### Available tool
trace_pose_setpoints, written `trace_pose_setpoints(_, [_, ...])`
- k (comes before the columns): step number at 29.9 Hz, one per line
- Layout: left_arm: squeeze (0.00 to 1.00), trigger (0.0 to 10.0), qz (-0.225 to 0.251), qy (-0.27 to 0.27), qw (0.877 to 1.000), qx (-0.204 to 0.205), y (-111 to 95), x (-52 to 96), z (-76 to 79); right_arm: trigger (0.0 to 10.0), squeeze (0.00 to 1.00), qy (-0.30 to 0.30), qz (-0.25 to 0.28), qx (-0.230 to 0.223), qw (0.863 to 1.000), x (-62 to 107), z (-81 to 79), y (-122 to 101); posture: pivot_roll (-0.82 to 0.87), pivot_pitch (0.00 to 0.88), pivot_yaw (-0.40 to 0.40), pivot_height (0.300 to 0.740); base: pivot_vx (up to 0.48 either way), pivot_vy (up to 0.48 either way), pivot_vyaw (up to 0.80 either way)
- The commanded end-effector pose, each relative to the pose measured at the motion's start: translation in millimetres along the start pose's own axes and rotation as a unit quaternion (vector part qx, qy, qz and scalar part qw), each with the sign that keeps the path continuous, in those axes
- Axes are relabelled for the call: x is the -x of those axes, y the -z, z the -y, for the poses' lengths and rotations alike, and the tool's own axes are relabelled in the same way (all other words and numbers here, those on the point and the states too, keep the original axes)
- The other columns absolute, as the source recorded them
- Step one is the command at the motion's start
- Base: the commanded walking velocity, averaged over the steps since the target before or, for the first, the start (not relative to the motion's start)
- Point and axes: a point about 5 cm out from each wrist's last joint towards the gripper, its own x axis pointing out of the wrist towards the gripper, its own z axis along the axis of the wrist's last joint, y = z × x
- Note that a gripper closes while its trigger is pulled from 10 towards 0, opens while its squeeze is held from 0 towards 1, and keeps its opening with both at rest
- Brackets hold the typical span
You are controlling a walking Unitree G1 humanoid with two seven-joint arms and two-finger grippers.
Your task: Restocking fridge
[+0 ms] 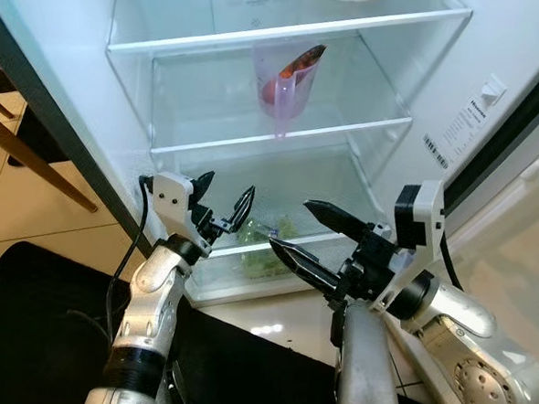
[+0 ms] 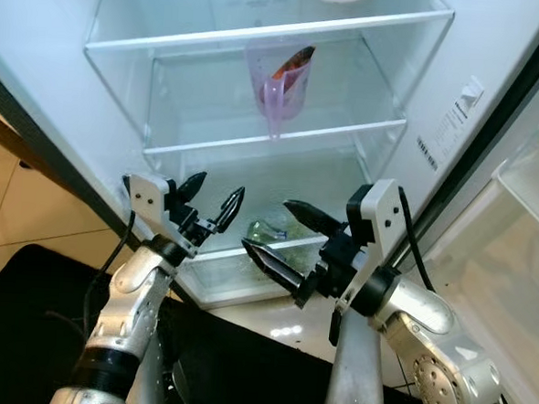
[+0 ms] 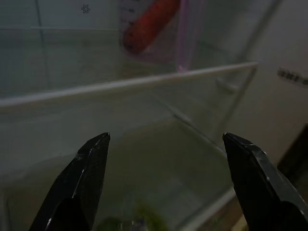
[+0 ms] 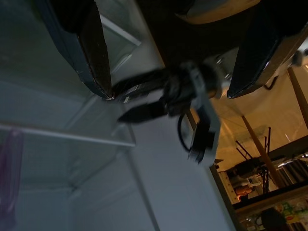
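Hisense label on fridge wall

1. The fridge stands open, with glass shelves across its white interior.
2. A clear purple measuring jug stands on the middle shelf, near its front edge, with something orange-red inside it.
3. Green produce lies in the bottom drawer.
4. The left gripper, fingers spread apart and empty, is raised before the drawer's left end.
5. The right gripper, fingers likewise apart and empty, points left in front of the drawer.
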Motion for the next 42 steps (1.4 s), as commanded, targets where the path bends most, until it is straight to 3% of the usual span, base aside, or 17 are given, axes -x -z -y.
trace_pose_setpoints(1, [0.00, 10.0, -0.020, -0.014, 1.000, 0.004, 8.6, 10.5, 0.8, 10.0, 0.00, -0.007, -0.003, 0.001, 1.000, -0.3, 0.9, 3.2, -0.13, 0.214, 0.109, 0.411, 0.000, 0.000, 0.00])
trace_pose_setpoints(13, [0.00, 10.0, -0.106, -0.060, 0.992, 0.017, 49.0, 47.2, -0.6, 10.0, 0.00, 0.018, -0.017, 0.025, 0.999, -1.4, 21.5, 10.5, -0.10, 0.137, 0.076, 0.411, 0.000, 0.000, 0.00])
trace_pose_setpoints(26, [0.00, 10.0, -0.170, -0.082, 0.982, 0.015, 77.9, 72.0, -6.8, 10.0, 0.00, 0.085, -0.056, 0.032, 0.994, 4.4, 45.4, 35.4, -0.09, 0.084, 0.052, 0.411, 0.000, 0.000, 0.00])
trace_pose_setpoints(42, [0.00, 10.0, -0.188, -0.146, 0.971, -0.008, 86.3, 95.3, -31.0, 10.0, 0.00, 0.125, -0.067, 0.020, 0.990, 9.1, 59.8, 59.0, -0.07, 0.040, 0.027, 0.411, 0.000, 0.000, 0.00])
